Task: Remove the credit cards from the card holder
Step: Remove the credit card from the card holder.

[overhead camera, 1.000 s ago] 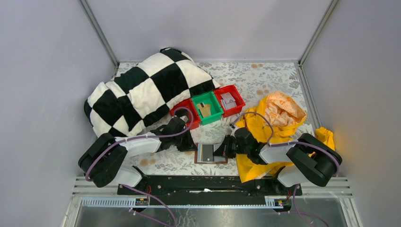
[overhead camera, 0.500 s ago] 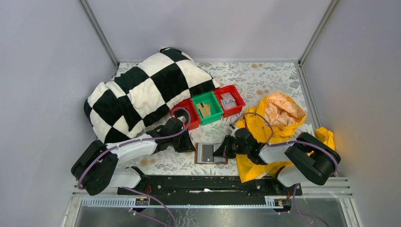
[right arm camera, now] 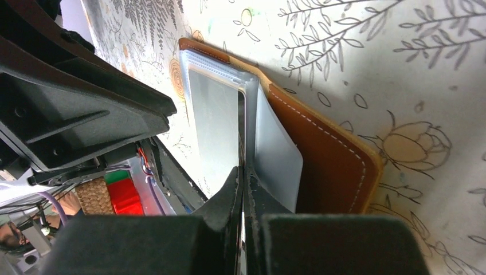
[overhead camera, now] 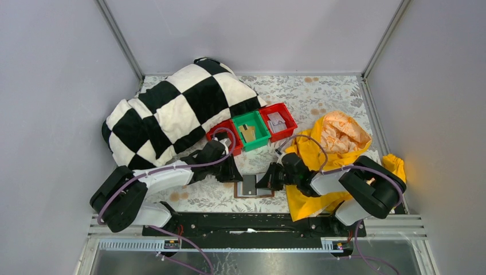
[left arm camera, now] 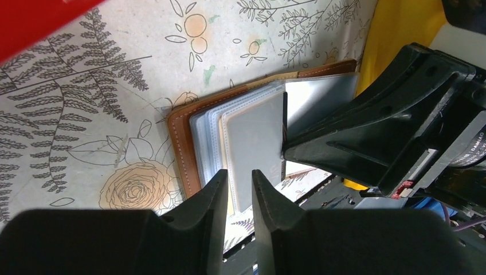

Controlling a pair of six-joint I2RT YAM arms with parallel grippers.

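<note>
The card holder [overhead camera: 250, 187] lies open on the flowered tablecloth between both arms, brown border [left arm camera: 180, 143] out and pale plastic pages [left arm camera: 209, 132] fanned. One page with a grey card [left arm camera: 258, 137] stands up from the fan. My right gripper [right arm camera: 243, 172] is shut on that page's thin edge, with the brown cover [right arm camera: 326, 166] to its right. My left gripper [left arm camera: 240, 179] hovers over the holder's left edge with a narrow gap and nothing between its fingers. More credit cards lie in the green bin [overhead camera: 247, 133] and the right red bin [overhead camera: 277, 122].
A black-and-white checked blanket [overhead camera: 172, 109] is heaped at the back left, against a second red bin [overhead camera: 226, 137]. Yellow cloth [overhead camera: 332, 143] lies bunched at the right, under the right arm. The bins sit just behind the holder.
My right gripper has barely moved with the pinched page, and the holder looks much the same from above. The left gripper's fingers have parted a little and it has shifted slightly near the holder's left edge.
</note>
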